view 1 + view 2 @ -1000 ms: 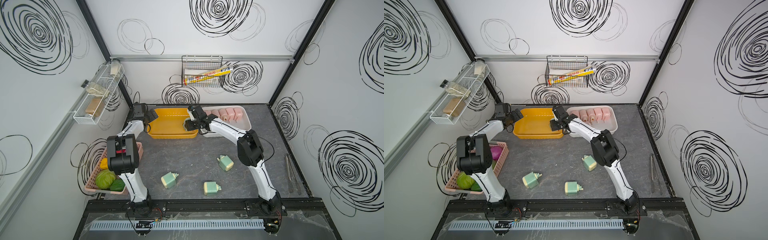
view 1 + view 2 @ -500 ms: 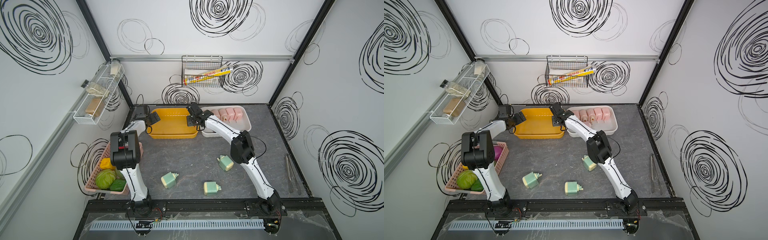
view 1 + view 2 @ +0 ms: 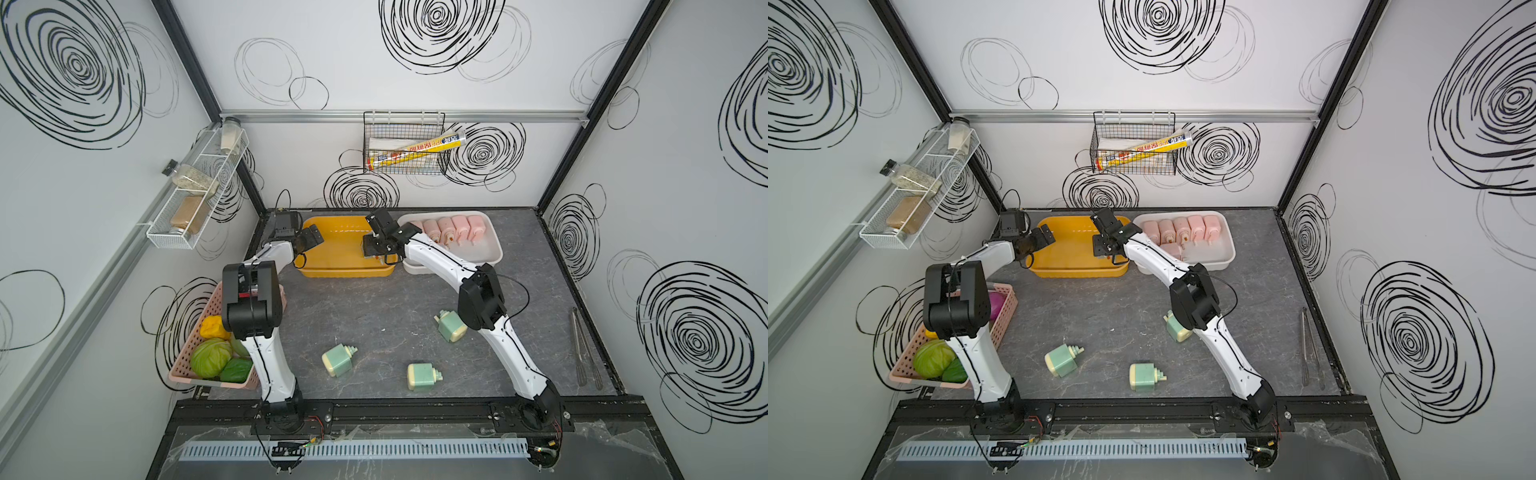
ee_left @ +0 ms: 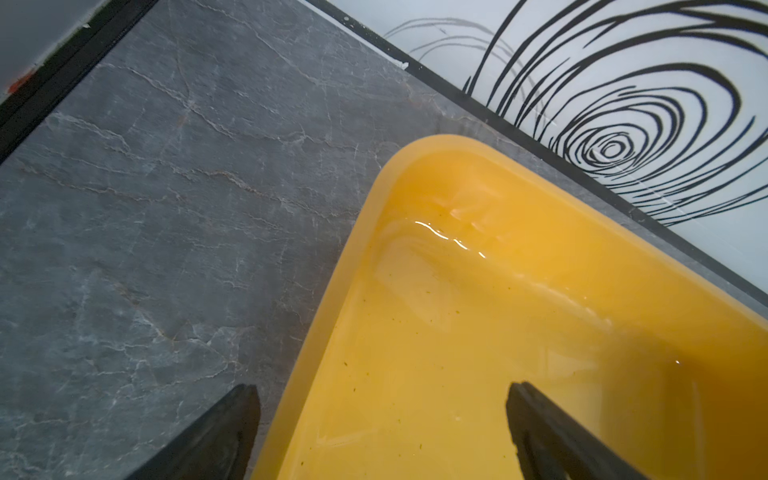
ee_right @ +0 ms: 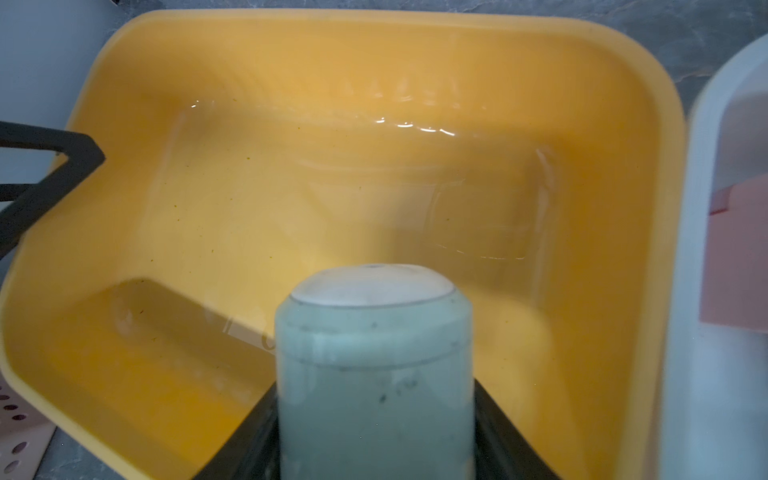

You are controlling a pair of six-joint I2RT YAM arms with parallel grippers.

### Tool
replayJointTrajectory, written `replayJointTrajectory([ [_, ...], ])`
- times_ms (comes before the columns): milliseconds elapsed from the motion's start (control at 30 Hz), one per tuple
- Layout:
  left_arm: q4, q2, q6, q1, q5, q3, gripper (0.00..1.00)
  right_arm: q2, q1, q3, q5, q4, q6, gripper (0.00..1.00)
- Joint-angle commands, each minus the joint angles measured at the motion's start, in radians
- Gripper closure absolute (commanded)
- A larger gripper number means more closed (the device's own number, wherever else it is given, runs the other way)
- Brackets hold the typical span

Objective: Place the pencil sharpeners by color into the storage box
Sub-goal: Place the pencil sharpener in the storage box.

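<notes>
The right fingers (image 5: 249,444) are closed about halfway, clamped on the two flanks of a green sharpener (image 5: 374,374). Its cream end sticks out past the fingertips and points down into the yellow box (image 5: 374,25). Nothing lies in that box, and its glossy floor is bare below the fingertips. The white box (image 3: 494,249), with the pink sharpeners (image 3: 453,226) lined up in it, sits just to one side of these fingers. The left fingers (image 4: 216,436) are spread wide and hold nothing. They straddle the yellow box's rim at the corner across from the right fingers, one over the surface (image 4: 166,208) and one over the box's inside.

The step, as I read it, is setting this green one down in the yellow box. To do it well, I would bring it low until the cream end is just off the floor before the fingers part. A drop from height onto that slick plastic could bounce or tip it. I would steer it toward an end wall, away from the white box's edge. That leaves room for the three other green sharpeners (image 3: 338,359) lying on the surface well behind the fingers, toward the arm's base. The left fingers look placed to steady the box, and they should keep out of the landing spot.
</notes>
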State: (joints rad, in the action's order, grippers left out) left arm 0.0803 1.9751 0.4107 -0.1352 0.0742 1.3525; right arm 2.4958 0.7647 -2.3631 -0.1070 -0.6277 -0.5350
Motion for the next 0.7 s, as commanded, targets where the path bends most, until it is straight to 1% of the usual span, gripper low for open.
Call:
replayJointTrajectory([
  [0, -0.024, -0.009, -0.009, 0.013, 0.032, 0.0, 0.01, 0.018, -0.002, -0.046, -0.065, 0.059, -0.025, 1.0],
  [200, -0.014, -0.002, -0.013, 0.009, 0.021, 0.005, 0.01, 0.044, -0.004, -0.075, -0.249, -0.007, 0.045, 1.0],
  [233, -0.015, -0.001, -0.012, 0.009, 0.022, 0.006, 0.01, 0.044, -0.004, -0.074, -0.264, -0.018, 0.056, 1.0],
  [433, -0.011, 0.002, -0.007, 0.009, 0.032, 0.011, 0.01, 0.055, -0.008, -0.078, -0.245, -0.032, 0.081, 0.99],
  [567, -0.007, -0.001, -0.008, 0.009, 0.033, 0.014, 0.01, 0.078, -0.011, -0.083, -0.244, -0.044, 0.077, 0.92],
  [667, -0.005, -0.002, -0.009, 0.011, 0.041, 0.017, 0.01, 0.103, -0.019, -0.101, -0.209, -0.066, 0.055, 0.89],
])
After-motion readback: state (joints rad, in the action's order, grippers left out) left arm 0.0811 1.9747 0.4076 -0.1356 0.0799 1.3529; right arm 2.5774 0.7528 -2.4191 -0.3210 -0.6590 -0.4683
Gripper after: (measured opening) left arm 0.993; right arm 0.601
